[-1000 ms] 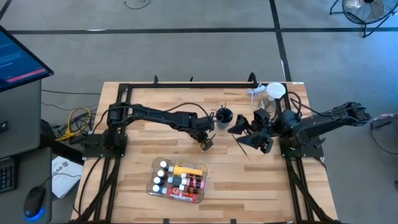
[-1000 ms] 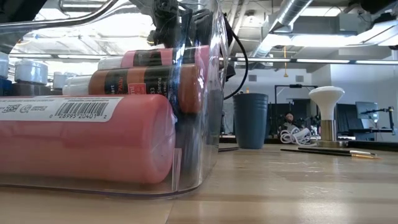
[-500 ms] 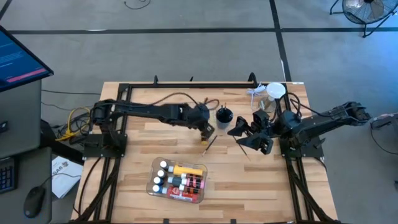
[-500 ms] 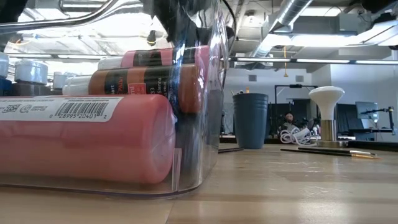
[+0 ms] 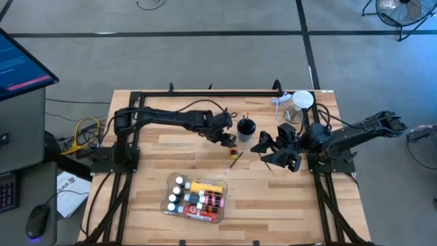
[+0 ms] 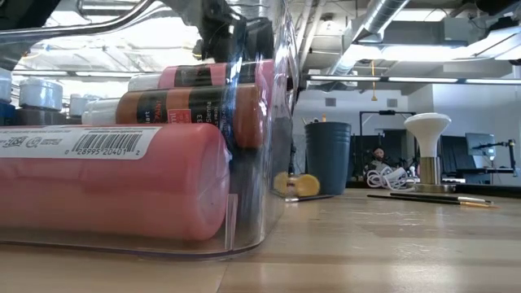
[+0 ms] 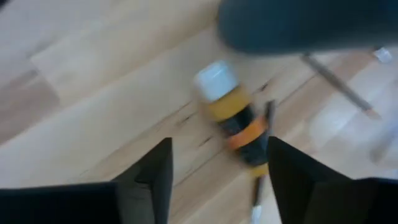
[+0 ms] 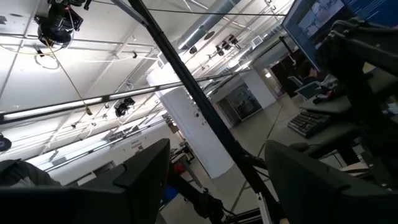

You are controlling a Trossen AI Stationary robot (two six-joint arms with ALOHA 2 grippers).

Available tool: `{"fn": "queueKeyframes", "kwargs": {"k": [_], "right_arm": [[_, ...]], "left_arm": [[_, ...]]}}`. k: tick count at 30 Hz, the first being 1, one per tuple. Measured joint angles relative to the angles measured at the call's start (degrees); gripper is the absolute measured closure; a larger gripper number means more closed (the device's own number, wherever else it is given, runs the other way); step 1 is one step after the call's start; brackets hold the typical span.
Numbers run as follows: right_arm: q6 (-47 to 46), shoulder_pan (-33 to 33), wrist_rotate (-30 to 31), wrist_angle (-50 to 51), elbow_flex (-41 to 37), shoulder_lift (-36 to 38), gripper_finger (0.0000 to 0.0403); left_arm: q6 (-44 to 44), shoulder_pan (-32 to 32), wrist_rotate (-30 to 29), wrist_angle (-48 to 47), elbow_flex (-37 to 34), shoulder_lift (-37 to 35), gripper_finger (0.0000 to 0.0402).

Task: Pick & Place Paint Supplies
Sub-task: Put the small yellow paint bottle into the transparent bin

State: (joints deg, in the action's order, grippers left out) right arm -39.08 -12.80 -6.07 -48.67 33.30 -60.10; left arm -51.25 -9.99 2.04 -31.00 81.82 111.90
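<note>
Since a second ago my left claw [image 5: 231, 139] has moved from mid-table toward the back, beside the dark cup [image 5: 246, 127], and let go. It was closed around something then; now its fingers [image 7: 155, 171] stand apart with nothing between them. A small yellow paint bottle [image 7: 233, 118] with a white cap and dark label now lies on its side on the table [image 5: 150, 171], free of the claw, just ahead of the open fingers in the left wrist view. From above, the bottle [image 5: 233, 153] sits just in front of the claw, not touching. In the low view the same bottle [image 6: 297, 185] shows on the wood beside the dark cup [image 6: 328, 157]; it wasn't there before.

A thin brush [image 7: 261, 158] lies just beside the bottle, whether touching I can't tell. A second brush [image 6: 427, 198] lies on the wood farther right in the low view.

The clear bin [image 5: 220, 205] at the table's front holds the other tubes and bottles, same as before, well apart from the left claw.

My right claw [image 5: 268, 145] hasn't moved, hanging at the right side of the table, fingers spread, empty.
</note>
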Motion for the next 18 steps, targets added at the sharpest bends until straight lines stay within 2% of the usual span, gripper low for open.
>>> {"fn": "queueKeyframes", "kwargs": {"k": [3, 6, 15, 18], "right_arm": [[-0.01, 0.00, -0.02, 0.08, 0.00, 0.00, 0.0148], [-0.01, 0.00, -0.06, 0.30, 0.00, 0.00, 0.0148], [-1.32, -0.68, -0.31, 2.39, 0.00, 0.00, 0.0148], [-1.15, -1.07, -0.31, 2.46, 0.00, 0.00, 0.0148]], "left_arm": [[-0.25, 0.83, -0.07, 0.08, -0.04, 1.26, 0.0206], [-0.19, 1.88, -2.93, 0.71, -0.05, 1.20, 0.0194], [-0.05, 1.87, -3.21, 2.53, -0.04, 0.87, 0.0199], [4.96, 2.85, -2.47, 7.10, -0.04, 0.87, 0.0204]]}}
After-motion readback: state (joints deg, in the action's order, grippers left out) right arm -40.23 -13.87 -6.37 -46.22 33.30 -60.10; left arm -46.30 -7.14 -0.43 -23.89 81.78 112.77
